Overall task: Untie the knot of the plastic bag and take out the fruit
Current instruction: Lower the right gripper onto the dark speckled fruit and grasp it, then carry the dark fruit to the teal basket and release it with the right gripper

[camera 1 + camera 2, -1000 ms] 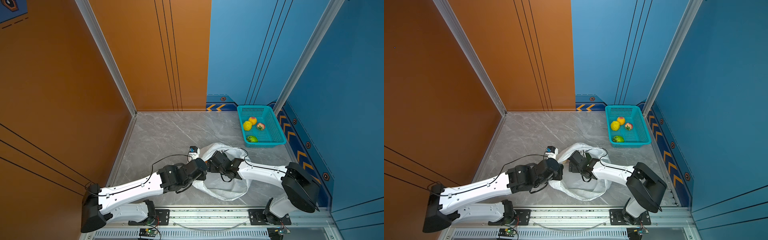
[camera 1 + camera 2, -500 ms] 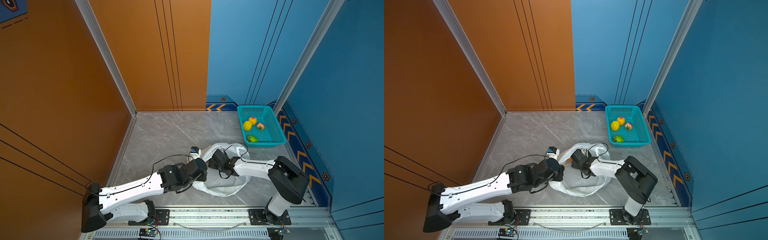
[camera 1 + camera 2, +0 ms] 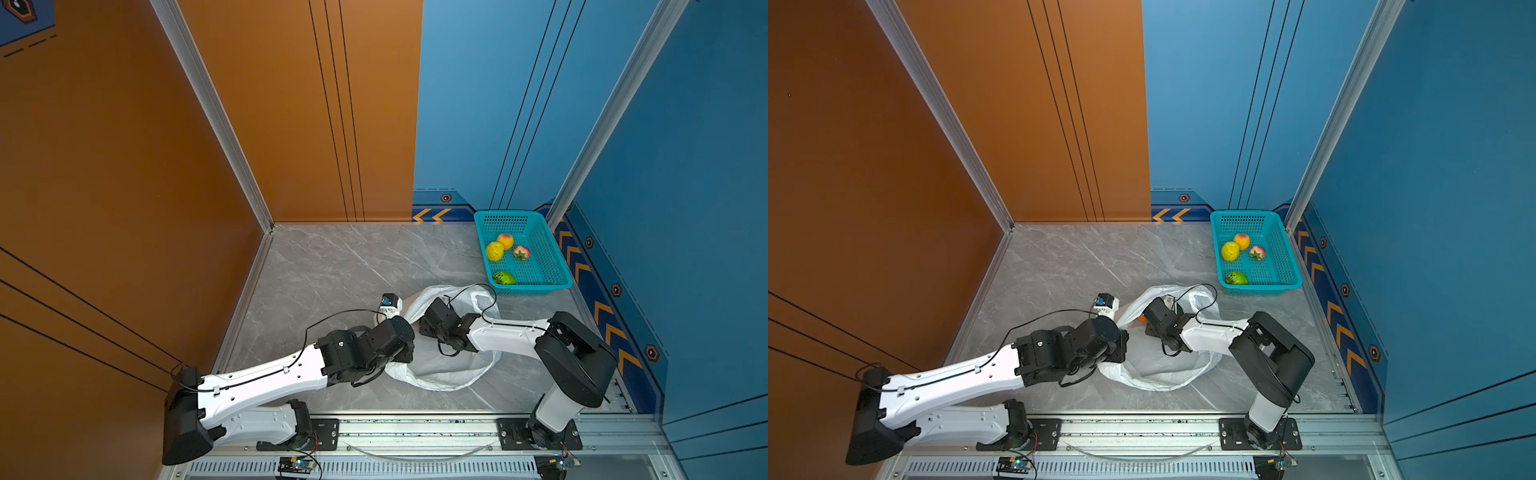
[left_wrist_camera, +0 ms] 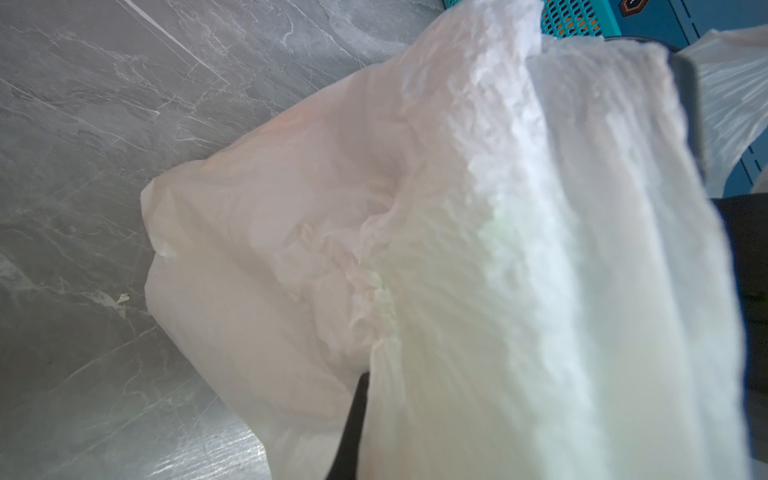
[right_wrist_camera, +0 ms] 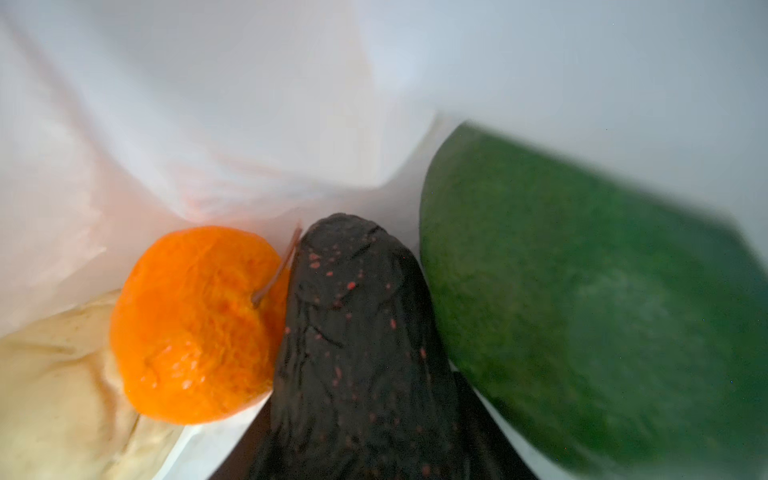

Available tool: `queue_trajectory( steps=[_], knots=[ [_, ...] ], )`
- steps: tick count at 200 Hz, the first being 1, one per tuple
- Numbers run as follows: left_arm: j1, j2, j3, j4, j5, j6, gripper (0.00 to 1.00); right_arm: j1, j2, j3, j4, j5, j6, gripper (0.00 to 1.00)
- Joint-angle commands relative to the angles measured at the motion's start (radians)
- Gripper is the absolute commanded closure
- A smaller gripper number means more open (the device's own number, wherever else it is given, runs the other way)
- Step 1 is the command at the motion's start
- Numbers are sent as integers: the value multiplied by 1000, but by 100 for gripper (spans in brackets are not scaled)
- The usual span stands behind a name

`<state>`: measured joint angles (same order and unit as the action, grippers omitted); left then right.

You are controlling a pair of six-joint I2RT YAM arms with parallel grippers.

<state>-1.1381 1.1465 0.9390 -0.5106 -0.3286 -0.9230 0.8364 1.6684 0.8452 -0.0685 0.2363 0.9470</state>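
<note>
One black fruit [image 5: 357, 332] is flanked by the right hand [image 3: 430, 316], its grip indiscernible; the plastic bag [image 3: 449, 370] is held clamped in the left hand [image 3: 406, 356].

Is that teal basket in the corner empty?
No, the teal basket holds a yellow fruit, a peach-coloured fruit, a red-pink fruit and a green fruit.

I find the white plastic bag [image 3: 444, 370] open and crumpled by the bench's front edge, holding an orange [image 5: 195, 324], a black avocado [image 5: 357, 353] and a dark green fruit [image 5: 582, 311].

Crinkled translucent white plastic bag [image 4: 415, 249] over grey marbled floor [image 4: 104, 124], teal basket [image 4: 573, 16] corner beyond
</note>
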Motion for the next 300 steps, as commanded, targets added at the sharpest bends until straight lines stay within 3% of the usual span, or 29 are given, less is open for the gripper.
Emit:
queue_trajectory(
  steps=[1,34,99,168,212,277,300],
  knots=[
    [5,-21,-7,8,-22,11,100,25,-99,-9,-91,-27,-11,60],
    [11,-16,-3,10,-48,-2,100,98,-229,-12,-221,-42,-25,60],
    [31,-10,-2,10,-61,-17,100,271,-468,83,-498,37,-23,60],
    [33,7,11,4,-57,-19,100,252,-609,350,-755,55,-111,60],
    [31,10,17,1,-52,-17,100,21,-641,437,-769,-91,-218,59],
    [31,8,13,-5,-51,-23,100,-551,-606,355,-658,-388,-379,59],
    [31,13,17,-5,-49,-23,100,-685,-537,324,-567,-409,-407,59]
  ],
)
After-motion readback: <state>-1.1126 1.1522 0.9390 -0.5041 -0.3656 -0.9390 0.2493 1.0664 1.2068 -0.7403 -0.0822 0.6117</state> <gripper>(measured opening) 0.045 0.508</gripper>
